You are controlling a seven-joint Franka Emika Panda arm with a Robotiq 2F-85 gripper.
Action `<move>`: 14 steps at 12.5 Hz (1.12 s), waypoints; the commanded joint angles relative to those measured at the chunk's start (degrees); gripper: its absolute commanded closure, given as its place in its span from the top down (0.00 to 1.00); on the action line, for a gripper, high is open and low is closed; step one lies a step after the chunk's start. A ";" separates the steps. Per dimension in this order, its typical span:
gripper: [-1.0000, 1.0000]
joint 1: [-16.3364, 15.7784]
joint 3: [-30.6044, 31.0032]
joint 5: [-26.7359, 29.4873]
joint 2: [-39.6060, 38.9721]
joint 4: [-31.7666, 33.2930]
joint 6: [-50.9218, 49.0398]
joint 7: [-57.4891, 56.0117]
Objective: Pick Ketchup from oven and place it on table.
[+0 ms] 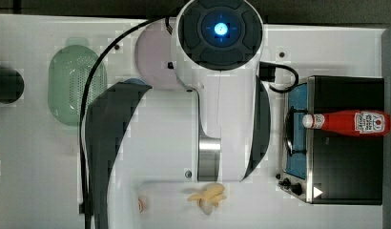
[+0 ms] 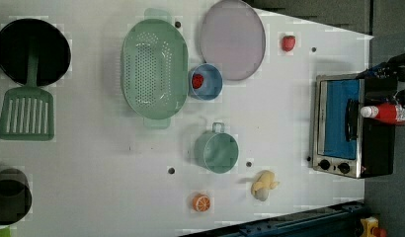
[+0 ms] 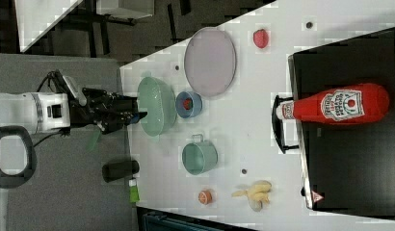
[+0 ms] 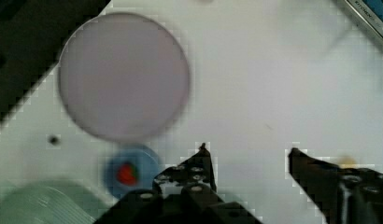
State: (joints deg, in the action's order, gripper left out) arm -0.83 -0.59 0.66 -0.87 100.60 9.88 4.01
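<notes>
The ketchup (image 1: 348, 123) is a red bottle with a white cap, lying on its side on the black roof of the oven (image 1: 346, 162). Its cap points toward the oven's front, over the door handle. The left view shows the ketchup (image 2: 388, 113) on the oven (image 2: 339, 123) at the table's right end, and the right view has the ketchup (image 3: 337, 106) across the oven (image 3: 349, 163). My gripper (image 4: 248, 151) is open and holds nothing, hovering above the white table (image 4: 273, 79). In the right view the gripper (image 3: 135, 114) hangs near the green colander, far from the oven.
On the table (image 2: 92, 148) stand a pink plate (image 2: 232, 39), a green colander (image 2: 153, 69), a blue bowl (image 2: 205, 81) holding a strawberry, a teal cup (image 2: 216, 150), a banana (image 2: 263, 183), an orange half (image 2: 201, 202) and a loose strawberry (image 2: 288, 43). A green spatula (image 2: 26, 116) and a black pan (image 2: 32, 49) lie at the left view's left.
</notes>
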 commanded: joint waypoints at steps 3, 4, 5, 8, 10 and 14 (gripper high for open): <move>1.00 0.13 -3.05 -0.70 23.30 10.92 -12.08 4.07; 1.00 0.28 -3.51 -1.02 23.18 10.92 -11.40 4.07; 1.00 0.59 -4.29 -1.18 22.91 10.91 -10.52 4.07; 1.00 2.23 -8.78 -1.20 20.87 10.86 -7.15 4.07; 1.00 3.11 -13.17 -1.20 18.40 10.79 -3.94 4.04; 1.00 3.82 -22.71 -1.20 12.04 10.70 4.38 3.03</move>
State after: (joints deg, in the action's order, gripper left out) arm 1.01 -21.35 -1.52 10.73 109.78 12.85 6.93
